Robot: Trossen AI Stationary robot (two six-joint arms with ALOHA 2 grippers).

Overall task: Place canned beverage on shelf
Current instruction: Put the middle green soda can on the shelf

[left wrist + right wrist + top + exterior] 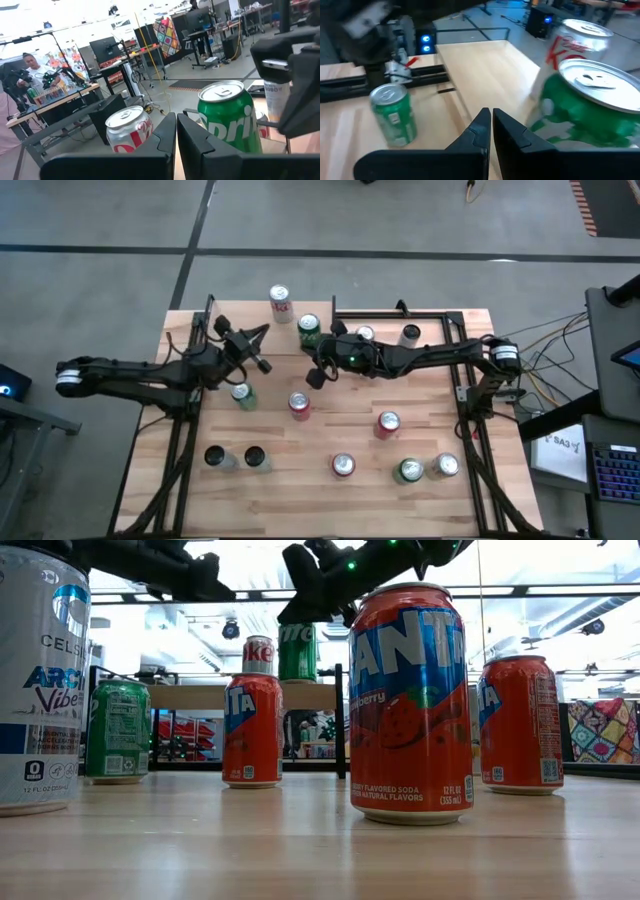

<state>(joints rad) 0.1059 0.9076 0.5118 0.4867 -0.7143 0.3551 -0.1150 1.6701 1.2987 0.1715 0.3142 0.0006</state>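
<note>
From above, a green can and a white-and-red can are seen on the raised shelf at the far edge of the table. The right gripper is placed beside the green can, the left gripper nearby.

At table height, a strawberry soda can stands nearest, and the green can is seen raised behind a smaller red can.

In the left wrist view, the fingers are pressed together, holding nothing, before both cans.

In the right wrist view, the fingers are likewise pressed together and empty beside the green can.
</note>
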